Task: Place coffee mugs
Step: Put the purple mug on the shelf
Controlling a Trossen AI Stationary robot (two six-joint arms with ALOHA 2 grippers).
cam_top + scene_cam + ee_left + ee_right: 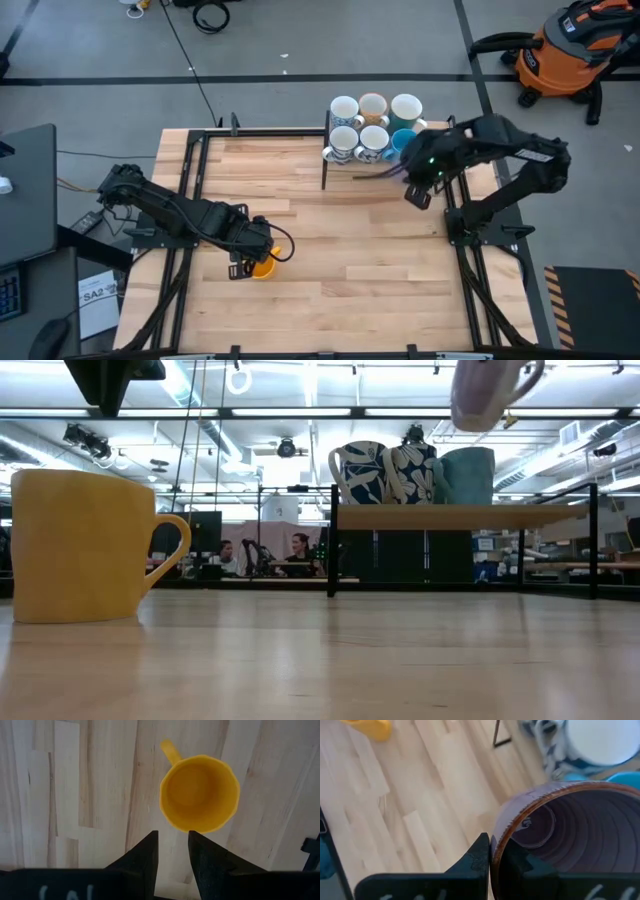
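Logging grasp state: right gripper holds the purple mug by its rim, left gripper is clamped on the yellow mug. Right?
Half right. The left gripper hovers above the yellow mug without touching it, as the left wrist view shows. The right gripper does pinch the purple mug by its rim.

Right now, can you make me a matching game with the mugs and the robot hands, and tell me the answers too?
Things:
1. yellow mug
2. purple mug
3. left gripper
4. blue mug

Places or states:
A. up in the air, held by its rim in the right gripper
B. on the raised shelf among the white mugs
C. hanging just above the yellow mug, fingers a little apart, holding nothing
D. standing alone on the table, upright

Pairs: 1-D, 2-A, 3-C, 4-B
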